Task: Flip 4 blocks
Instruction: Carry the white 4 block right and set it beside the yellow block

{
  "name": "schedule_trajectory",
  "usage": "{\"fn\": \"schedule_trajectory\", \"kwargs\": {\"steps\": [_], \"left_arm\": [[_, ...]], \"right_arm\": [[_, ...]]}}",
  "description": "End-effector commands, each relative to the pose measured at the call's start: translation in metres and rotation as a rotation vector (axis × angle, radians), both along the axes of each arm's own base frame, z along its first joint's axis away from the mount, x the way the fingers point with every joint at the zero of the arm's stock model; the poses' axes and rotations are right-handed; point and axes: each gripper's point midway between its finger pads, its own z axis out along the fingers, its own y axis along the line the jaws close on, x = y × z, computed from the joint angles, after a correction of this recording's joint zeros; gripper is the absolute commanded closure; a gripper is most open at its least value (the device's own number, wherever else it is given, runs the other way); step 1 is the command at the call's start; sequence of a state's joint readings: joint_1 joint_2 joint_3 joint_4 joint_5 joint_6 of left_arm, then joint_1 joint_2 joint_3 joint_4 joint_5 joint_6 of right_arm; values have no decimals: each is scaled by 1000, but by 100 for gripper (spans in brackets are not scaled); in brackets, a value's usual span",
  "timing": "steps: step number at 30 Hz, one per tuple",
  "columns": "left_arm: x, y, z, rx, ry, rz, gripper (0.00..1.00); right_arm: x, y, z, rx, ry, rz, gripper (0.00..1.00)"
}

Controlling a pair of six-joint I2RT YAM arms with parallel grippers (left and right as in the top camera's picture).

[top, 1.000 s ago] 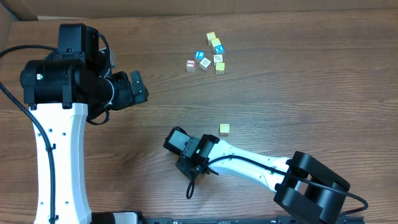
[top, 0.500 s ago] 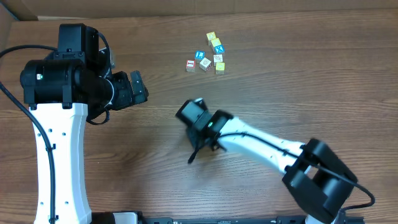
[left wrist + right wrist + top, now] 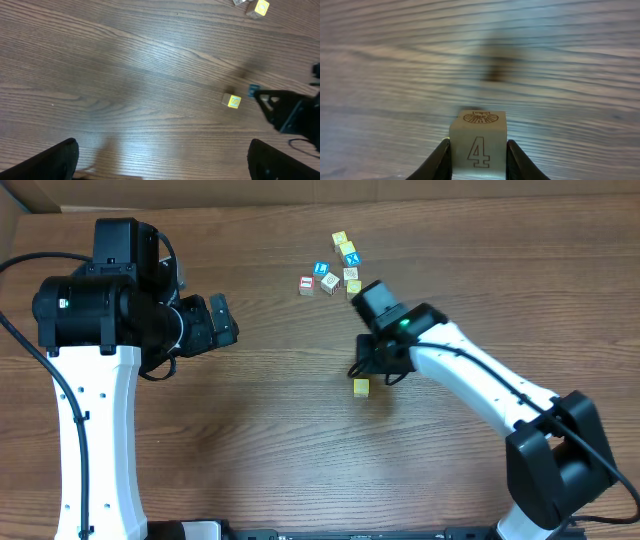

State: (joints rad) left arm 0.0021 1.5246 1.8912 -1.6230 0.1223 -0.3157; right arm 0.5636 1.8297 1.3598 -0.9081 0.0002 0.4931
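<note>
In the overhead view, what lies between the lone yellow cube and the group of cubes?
Overhead shows the right gripper hanging there, shut on a cube marked 4, as the right wrist view shows.

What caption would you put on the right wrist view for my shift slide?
Right gripper shut on a pale wooden block stamped with a 4, wood-grain table blurred behind.

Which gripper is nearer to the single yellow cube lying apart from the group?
Right. The right gripper, its jaws shut on a cube marked 4, is close beside the yellow cube; the left gripper is far across the table, open.
</note>
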Motion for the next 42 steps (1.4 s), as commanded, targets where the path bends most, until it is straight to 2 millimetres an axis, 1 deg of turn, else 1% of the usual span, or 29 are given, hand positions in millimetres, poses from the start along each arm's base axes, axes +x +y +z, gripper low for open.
{"fn": "schedule_trajectory", "kwargs": {"steps": [1, 4, 7, 10, 14, 18, 22, 24, 25, 27, 30, 36, 39, 42], "left_arm": [[1, 2, 0, 2, -3, 20, 0], [1, 2, 0, 2, -3, 20, 0], [1, 2, 0, 2, -3, 19, 0], [1, 2, 0, 2, -3, 20, 0], [1, 2, 0, 2, -3, 19, 0], [1, 2, 0, 2, -3, 19, 1], [1, 2, 0, 2, -3, 20, 0], [1, 2, 0, 2, -3, 19, 0], [1, 2, 0, 2, -3, 19, 0], [1, 2, 0, 2, -3, 19, 0], [1, 2, 0, 2, -3, 20, 0], [1, 2, 0, 2, -3, 20, 0], [1, 2, 0, 2, -3, 19, 0], [1, 2, 0, 2, -3, 20, 0]], "right_arm": [[8, -10, 16, 35, -6, -44, 71], [2, -22, 10, 15, 36, -66, 71], [-8, -28, 0, -6, 69, -67, 71], [-16, -29, -12, -17, 88, -60, 71], [-20, -30, -23, -19, 91, -58, 71], [-22, -30, -30, -14, 90, -56, 71], [-25, -21, -36, 41, 101, -45, 70], [-26, -21, -38, 45, 102, -42, 69], [-27, -22, -39, 42, 103, -43, 66], [-28, -22, -39, 43, 107, -43, 64], [-29, -19, -39, 55, 113, -40, 61], [-29, -18, -38, 63, 118, -38, 48], [-23, -17, -34, 72, 103, -43, 45], [-11, -19, -22, 85, 78, -57, 44]]}}
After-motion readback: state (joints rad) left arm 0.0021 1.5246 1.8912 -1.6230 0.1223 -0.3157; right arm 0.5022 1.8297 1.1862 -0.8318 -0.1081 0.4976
